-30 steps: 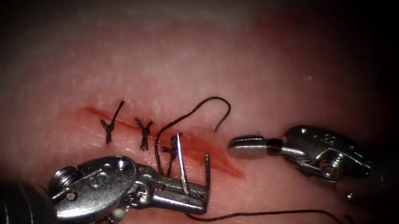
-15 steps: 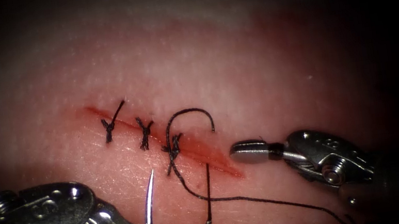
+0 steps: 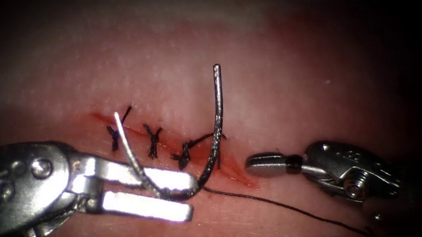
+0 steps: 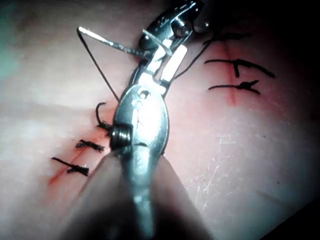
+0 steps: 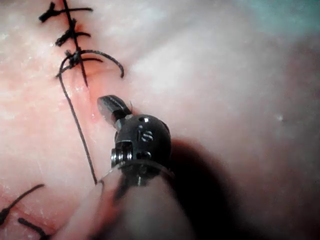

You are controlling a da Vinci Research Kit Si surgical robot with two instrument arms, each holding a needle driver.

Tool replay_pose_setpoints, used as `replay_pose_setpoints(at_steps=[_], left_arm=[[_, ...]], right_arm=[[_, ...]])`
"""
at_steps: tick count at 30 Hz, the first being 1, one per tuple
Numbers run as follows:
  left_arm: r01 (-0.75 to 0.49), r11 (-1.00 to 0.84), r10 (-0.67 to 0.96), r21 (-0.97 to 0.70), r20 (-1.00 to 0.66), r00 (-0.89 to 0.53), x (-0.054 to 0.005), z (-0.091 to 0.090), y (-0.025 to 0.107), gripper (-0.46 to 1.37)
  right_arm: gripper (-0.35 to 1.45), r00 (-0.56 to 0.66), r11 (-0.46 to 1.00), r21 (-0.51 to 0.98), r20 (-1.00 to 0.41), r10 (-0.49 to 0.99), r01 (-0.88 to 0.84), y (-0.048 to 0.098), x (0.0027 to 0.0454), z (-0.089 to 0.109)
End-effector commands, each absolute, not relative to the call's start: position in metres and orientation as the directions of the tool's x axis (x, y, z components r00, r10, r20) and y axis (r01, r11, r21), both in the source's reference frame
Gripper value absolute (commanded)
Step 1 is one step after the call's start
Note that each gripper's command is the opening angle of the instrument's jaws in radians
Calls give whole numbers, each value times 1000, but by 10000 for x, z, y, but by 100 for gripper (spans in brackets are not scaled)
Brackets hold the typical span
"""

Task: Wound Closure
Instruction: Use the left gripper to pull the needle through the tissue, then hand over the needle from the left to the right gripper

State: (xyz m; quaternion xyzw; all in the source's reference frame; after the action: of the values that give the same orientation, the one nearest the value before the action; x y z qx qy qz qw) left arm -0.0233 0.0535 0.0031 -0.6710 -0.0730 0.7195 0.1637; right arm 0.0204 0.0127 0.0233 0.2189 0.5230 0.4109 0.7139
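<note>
My left tool (image 3: 191, 195) reaches in from the left, its jaws shut on the curved needle (image 3: 217, 134) near the middle of its curve. The needle is out of the tissue (image 3: 270, 71) and both its ends point up: the sharp tip over the left stitches, the blunt end above the cut (image 3: 235, 173). Black thread (image 3: 290, 209) runs from beside the left jaws down to the right. My right tool (image 3: 253, 165) rests just right of the cut's lower end, jaws shut and holding nothing. The left wrist view shows the left tool (image 4: 167, 50) with the needle (image 4: 107, 41) across it.
Three knotted stitches (image 3: 153, 140) close the upper part of the cut, the third with a short thread tail. Red fluid lines the cut's unstitched lower end. In the right wrist view the right tool (image 5: 111, 106) sits beside the thread (image 5: 75, 125) below the stitches (image 5: 70, 35).
My left tool dropped to the lower left with the needle, then came back up to the cut with its wrist rolled. The thread loop above the third stitch has shrunk. The right tool stayed put.
</note>
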Motion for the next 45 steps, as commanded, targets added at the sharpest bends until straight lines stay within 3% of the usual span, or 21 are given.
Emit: replay_pose_setpoints(at_steps=[1, 11, 17, 21, 23, 26, 31, 37, 45], left_arm=[[-161, -948, 291, -275, -953, -83, -228, 33, 548, -35], [-280, -951, 169, -128, -977, -128, -210, 38, 592, -35], [-298, -950, 150, -99, -977, -154, -209, 47, 591, -35], [-307, -950, 119, -63, -979, -167, -215, 66, 562, -35], [-312, -949, 110, -51, -979, -172, -219, 79, 544, -35], [-317, -948, 87, -24, -979, -186, -228, 102, 515, -35], [-322, -947, 51, 19, -976, -210, -244, 128, 483, -35], [-311, -947, 0, 82, -967, -253, -263, 146, 453, -35], [-275, -938, -106, 210, -932, -348, -289, 157, 431, -35]], right_arm=[[-12, 115, 566, 742, -566, 816, -359, 127, 204, 233], [-5, 108, 545, 751, -549, 829, -372, 129, 203, 226], [2, 35, 424, 822, -446, 894, -379, 134, 204, 210], [4, -94, 279, 895, -329, 940, -348, 141, 207, 193], [16, -145, 227, 917, -285, 947, -327, 145, 209, 184], [71, -200, 156, 939, -223, 954, -306, 154, 217, 171], [111, -253, 56, 958, -129, 959, -280, 163, 227, 161], [123, -298, -78, 966, 1, 955, -247, 168, 230, 152], [117, -305, -156, 956, 76, 949, -247, 169, 235, 138]])
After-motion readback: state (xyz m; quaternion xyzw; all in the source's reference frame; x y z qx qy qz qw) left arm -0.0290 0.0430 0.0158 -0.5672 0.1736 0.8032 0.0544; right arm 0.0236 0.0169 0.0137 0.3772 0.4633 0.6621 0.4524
